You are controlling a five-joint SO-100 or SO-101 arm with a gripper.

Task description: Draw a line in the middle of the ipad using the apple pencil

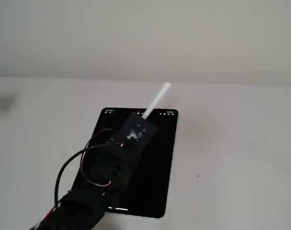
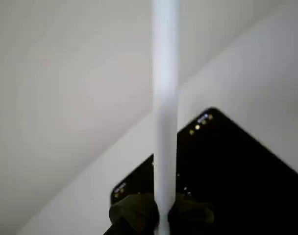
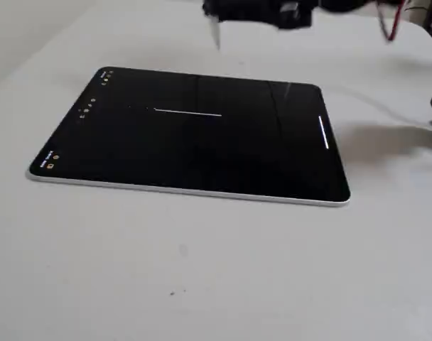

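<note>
Wrist view: pincer [image 2: 163,215] grips apple pencil [image 2: 165,98] above ipad [image 2: 237,166].

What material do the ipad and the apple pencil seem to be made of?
The ipad: probably glass, since its glossy black screen shows faint reflections, with a thin silver edge that looks like metal. The apple pencil, held in the claw: smooth plain white, likely plastic; the blur hides its finish.

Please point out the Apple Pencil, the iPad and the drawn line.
Apple Pencil [image 2: 165,98]: wrist view, middle of its white shaft.
iPad [image 3: 202,160]: a fixed view, bare black screen.
Line [image 3: 187,111]: a fixed view, middle of the white stroke.
</note>
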